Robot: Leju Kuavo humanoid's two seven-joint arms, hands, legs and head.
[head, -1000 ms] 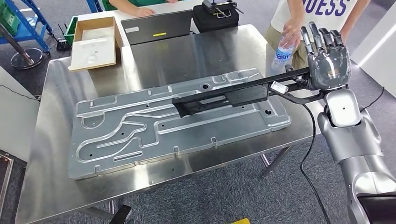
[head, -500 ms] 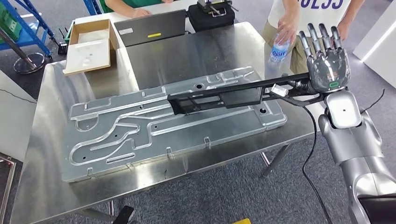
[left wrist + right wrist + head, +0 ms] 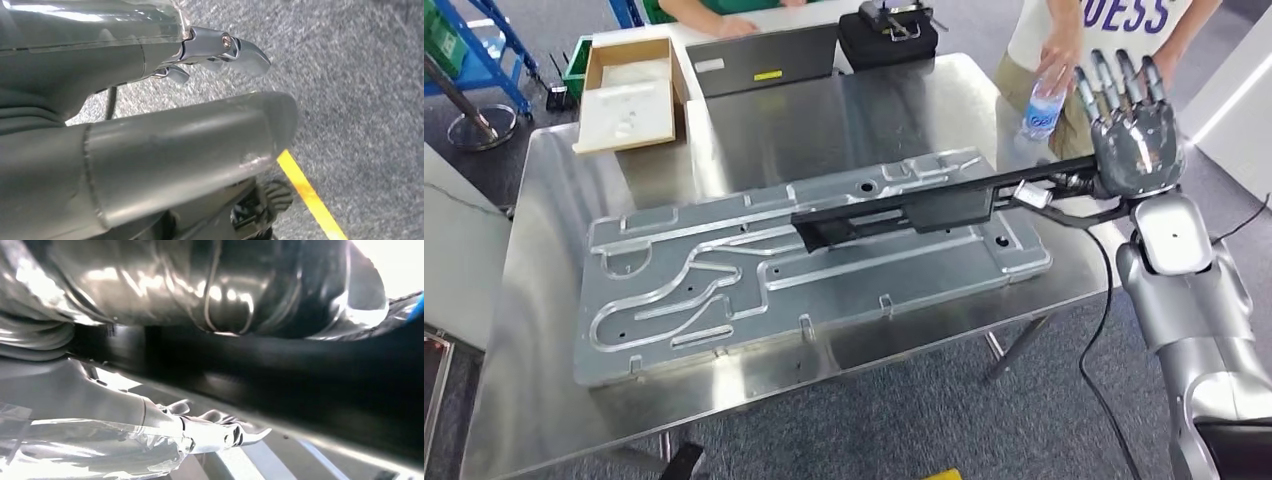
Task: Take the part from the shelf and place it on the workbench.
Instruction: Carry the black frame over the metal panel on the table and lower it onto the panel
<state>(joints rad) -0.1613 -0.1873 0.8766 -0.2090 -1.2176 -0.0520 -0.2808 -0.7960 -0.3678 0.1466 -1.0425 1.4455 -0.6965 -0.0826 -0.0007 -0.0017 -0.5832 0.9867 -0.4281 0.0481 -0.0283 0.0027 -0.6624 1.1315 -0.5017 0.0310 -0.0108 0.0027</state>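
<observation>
Holding black part over metal plate at 3 o'clock, right hand; left hand's state unclear.

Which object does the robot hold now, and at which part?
The right hand holds the long black part at its right end; the part reaches over the metal plate.

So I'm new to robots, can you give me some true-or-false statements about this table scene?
1. The long black bar-shaped part lies across the large grey metal plate. True.
2. The right robot hand has its fingers spread upward. True.
3. The open cardboard box sits on the plate. False: it sits at the steel workbench's far corner.
4. The person's hand holds a red mug. False: a clear plastic water bottle.
</observation>
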